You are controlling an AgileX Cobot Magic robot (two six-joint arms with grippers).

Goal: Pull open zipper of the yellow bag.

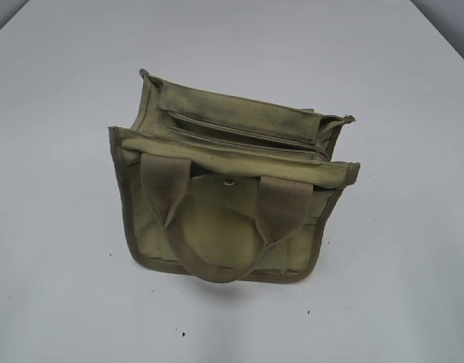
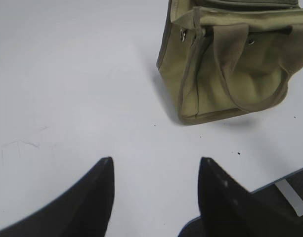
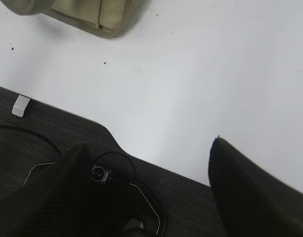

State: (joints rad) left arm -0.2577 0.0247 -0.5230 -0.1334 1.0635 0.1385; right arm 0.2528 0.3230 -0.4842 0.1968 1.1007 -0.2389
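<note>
I see the yellow bag (image 1: pixel 232 200) upright mid-table, zipper (image 1: pixel 243 138) along its top. Left gripper (image 2: pixel 156 170) and right gripper (image 3: pixel 151 153) both gape empty, well short. Risk: light bag slides or tips unless one arm braces it.

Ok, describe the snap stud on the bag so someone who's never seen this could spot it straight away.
Start at the olive-yellow bag standing alone on the white table. On its near face, between the two ends of the wide front handle, sits the snap stud. It is a small round metal dot just under the top edge, unlike the long narrow zipper across the top.
</note>
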